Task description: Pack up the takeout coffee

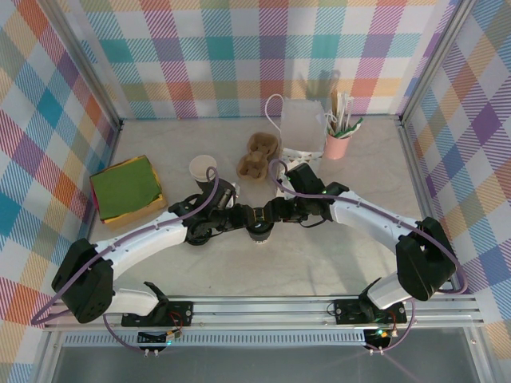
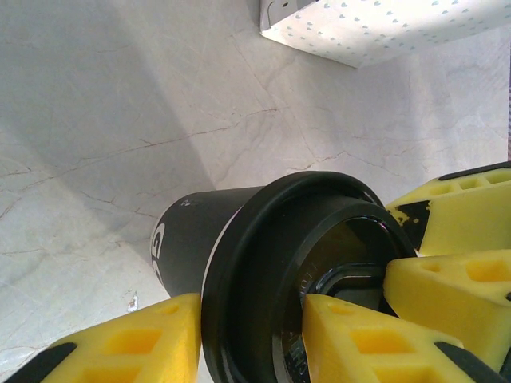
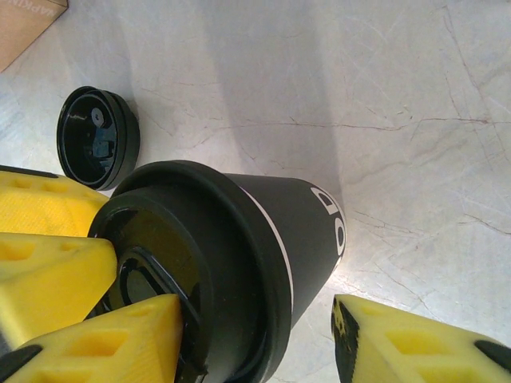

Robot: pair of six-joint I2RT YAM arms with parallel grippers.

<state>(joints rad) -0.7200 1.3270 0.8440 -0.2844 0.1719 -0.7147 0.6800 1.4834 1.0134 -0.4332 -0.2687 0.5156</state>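
Cup lettering: the takeout coffee [image 3: 263, 239] has white letters on its dark wall at the right of the right wrist view. The curve of the cup cuts them off, and they read as something like a "D" or "O". In the left wrist view a sliver of white print shows at the cup's left edge, too partial to read.
Box print: a brown cardboard corner [image 3: 24, 24] in the upper left of the right wrist view carries pale printing, upside down, that reads "NAPKIN".
Bag pattern: the white paper bag [image 2: 375, 28] at the upper right of the left wrist view is speckled with tiny pale marks and shows no words.
Coffee position: it sits at the centre of the table [image 1: 319, 263] in the top view, between the two gripper heads and mostly covered by them.
Left gripper [image 2: 251, 307]: its yellow fingers sit on either side of the lid rim, one against the outer edge and one on the lid top, pinching it.
Right gripper [image 3: 255, 307]: one finger lies on the lid top. The other stands beside the cup wall with a thin strip of table between them, so I cannot tell whether it grips.
Loose lid [image 3: 97, 136]: it lies flat in the upper left of the right wrist view, apart from the cup.
Hard to judge: whether the cup stands upright or leans.
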